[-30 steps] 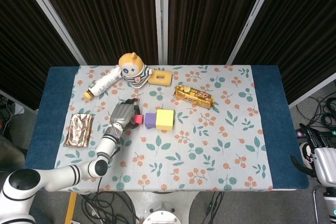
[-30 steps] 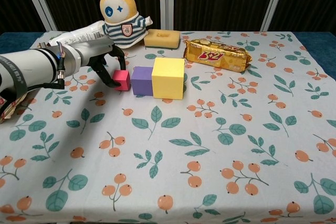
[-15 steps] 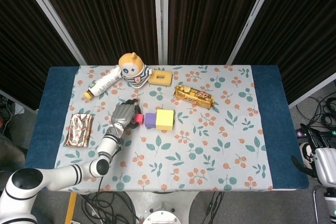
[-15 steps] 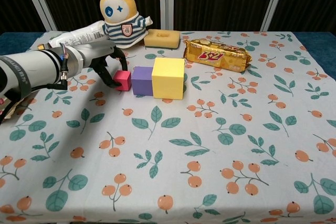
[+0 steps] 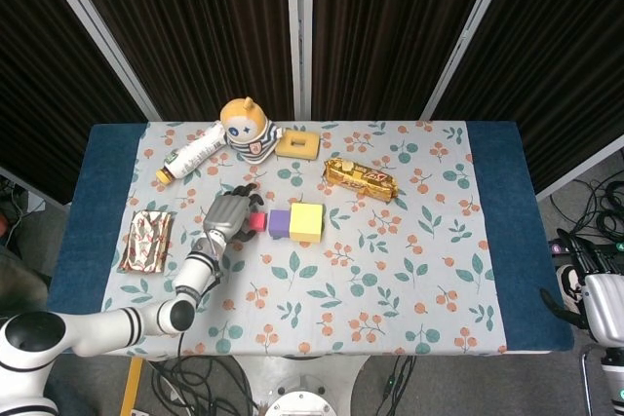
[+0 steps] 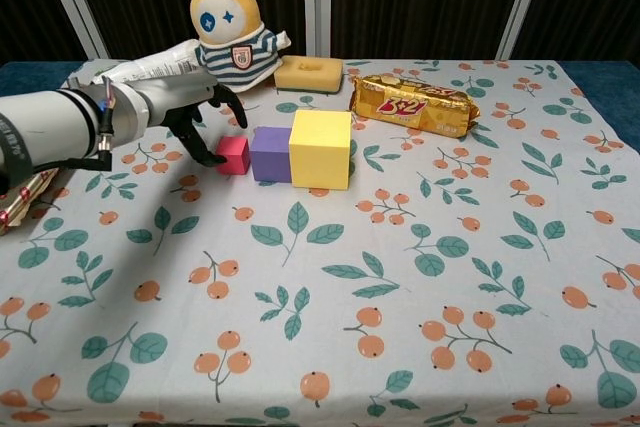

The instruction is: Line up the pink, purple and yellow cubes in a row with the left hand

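Observation:
Three cubes stand in a row close together on the flowered tablecloth: the small pink cube, the purple cube and the larger yellow cube. My left hand hovers just left of the pink cube. Its fingers are spread and curved over the cube's left side, and I see no grip on it. My right hand hangs off the table's right edge in the head view, its fingers too small to read.
Behind the cubes sit a striped plush doll, a lying bottle, a yellow sponge and a gold biscuit pack. A patterned packet lies at the left of the table.
My left hand has barely moved and is still beside the pink cube. The three cubes have stayed in place.

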Action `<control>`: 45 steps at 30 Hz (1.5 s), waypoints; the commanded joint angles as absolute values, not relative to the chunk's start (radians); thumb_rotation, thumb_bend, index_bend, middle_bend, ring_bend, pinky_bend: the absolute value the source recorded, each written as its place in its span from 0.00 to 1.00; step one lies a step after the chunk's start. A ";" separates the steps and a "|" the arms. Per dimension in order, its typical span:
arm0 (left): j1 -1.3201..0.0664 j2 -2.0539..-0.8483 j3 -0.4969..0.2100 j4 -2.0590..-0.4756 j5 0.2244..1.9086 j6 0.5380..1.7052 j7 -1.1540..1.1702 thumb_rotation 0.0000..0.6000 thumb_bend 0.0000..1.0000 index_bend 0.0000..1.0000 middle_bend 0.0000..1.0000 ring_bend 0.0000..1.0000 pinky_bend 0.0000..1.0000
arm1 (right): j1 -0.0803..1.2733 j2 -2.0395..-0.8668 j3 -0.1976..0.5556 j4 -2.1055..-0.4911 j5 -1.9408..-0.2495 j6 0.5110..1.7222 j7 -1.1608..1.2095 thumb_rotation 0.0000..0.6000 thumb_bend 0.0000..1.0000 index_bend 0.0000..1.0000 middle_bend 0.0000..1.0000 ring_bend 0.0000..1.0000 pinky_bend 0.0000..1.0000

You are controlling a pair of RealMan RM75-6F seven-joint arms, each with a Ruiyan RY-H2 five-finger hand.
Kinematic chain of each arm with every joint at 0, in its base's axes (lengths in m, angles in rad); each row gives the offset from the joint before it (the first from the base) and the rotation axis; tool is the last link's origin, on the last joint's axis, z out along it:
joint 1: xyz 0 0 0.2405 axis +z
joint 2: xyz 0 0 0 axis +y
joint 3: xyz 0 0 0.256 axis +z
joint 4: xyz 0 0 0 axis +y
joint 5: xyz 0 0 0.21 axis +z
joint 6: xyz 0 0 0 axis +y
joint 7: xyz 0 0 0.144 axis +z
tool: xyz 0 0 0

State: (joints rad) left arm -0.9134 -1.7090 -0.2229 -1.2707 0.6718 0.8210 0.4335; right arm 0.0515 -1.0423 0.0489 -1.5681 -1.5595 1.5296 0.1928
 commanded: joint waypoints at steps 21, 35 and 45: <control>-0.943 -1.827 -0.229 -1.040 0.736 0.848 0.458 1.00 0.24 0.26 0.14 0.11 0.21 | 0.050 -1.037 0.049 -1.578 -1.554 1.527 0.179 1.00 0.17 0.03 0.20 0.13 0.24; -0.945 -1.848 -0.260 -1.034 0.726 0.821 0.458 1.00 0.24 0.26 0.14 0.11 0.21 | 0.047 -1.035 0.050 -1.579 -1.548 1.526 0.179 1.00 0.17 0.03 0.20 0.13 0.24; -0.946 -1.851 -0.271 -1.039 0.730 0.822 0.462 1.00 0.23 0.26 0.14 0.11 0.21 | 0.047 -1.035 0.050 -1.578 -1.547 1.524 0.180 1.00 0.17 0.04 0.20 0.13 0.24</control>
State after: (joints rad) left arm -0.9459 -1.8508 -0.2707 -1.0392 0.7298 0.8215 0.4614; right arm 0.0467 -1.0347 0.0501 -1.5782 -1.5474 1.5244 0.1803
